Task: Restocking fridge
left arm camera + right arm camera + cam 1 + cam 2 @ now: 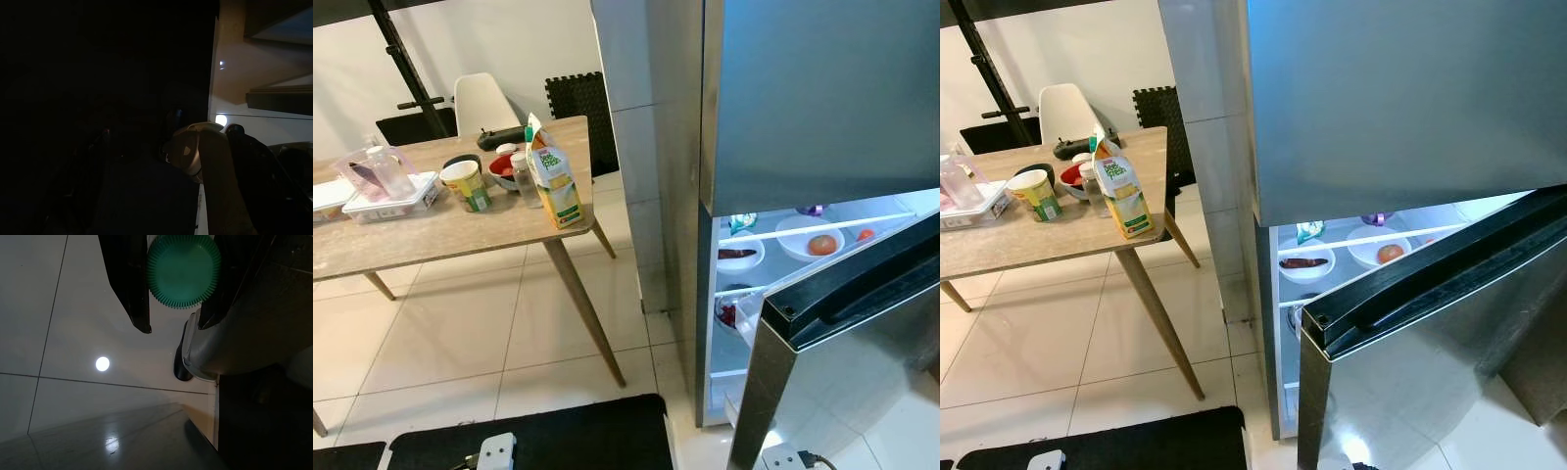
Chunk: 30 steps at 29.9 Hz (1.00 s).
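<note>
On table — one juice carton | right claw grips one green cap

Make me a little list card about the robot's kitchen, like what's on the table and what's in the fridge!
Fridge door: lower door swung open, light on inside
Fridge shelf: bowl with a round orange-red fruit; bowl with something dark
Table: wooden table left of the fridge
On table: juice carton near the edge, yellow cup, red bowl, clear box
Behind table: white chair
Right claw: two black fingers around a green ribbed cap, above the tiled floor
Left claw: too dark to tell
</note>
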Available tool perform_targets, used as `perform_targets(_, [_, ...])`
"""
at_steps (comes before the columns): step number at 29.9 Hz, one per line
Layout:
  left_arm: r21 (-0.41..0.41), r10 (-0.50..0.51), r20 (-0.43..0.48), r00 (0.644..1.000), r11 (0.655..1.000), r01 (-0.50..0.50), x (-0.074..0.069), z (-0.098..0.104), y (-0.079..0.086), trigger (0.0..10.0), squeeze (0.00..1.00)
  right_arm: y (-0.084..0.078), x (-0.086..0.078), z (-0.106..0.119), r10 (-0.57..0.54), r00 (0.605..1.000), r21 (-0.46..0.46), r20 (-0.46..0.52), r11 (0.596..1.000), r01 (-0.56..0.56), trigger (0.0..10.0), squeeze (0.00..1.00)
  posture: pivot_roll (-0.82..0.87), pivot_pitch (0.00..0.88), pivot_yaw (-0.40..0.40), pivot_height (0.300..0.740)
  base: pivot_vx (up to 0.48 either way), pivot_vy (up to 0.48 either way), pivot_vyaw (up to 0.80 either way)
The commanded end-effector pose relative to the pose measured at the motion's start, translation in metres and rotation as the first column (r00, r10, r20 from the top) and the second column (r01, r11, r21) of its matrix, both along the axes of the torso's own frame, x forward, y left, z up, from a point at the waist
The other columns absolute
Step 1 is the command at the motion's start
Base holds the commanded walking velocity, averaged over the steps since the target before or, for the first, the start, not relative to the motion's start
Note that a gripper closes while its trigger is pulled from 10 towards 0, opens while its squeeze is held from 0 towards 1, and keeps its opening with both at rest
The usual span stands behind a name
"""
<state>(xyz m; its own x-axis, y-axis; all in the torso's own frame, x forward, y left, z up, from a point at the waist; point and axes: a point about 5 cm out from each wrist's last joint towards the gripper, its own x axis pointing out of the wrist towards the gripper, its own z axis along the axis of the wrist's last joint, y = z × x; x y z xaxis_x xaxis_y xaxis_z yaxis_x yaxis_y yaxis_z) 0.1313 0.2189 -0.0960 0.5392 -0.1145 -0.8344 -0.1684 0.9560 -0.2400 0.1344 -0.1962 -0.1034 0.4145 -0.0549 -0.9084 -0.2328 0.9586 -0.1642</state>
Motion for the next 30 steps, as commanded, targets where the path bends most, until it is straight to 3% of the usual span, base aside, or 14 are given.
perform_targets(1, [0.03,0.0,-0.001,1.0,1.0,0.0,-0.0003,0.0022,0.0105,10.0,0.0,0.0061,0.0019,-0.0002,0.013,1.0,0.014,-0.002,1.0,-0.013,10.0,0.0,0.01,0.0,0.109,0.74,0.0,0.0,0.0])
perform_targets(30, [0.021,0.007,0.003,1.0,1.0,-0.008,0.0004,0.0018,0.0075,10.0,0.0,0.0047,0.0024,0.0001,0.015,1.0,0.011,-0.002,1.0,-0.015,10.0,0.0,0.01,0.0,0.101,0.74,0.0,0.0,0.0])
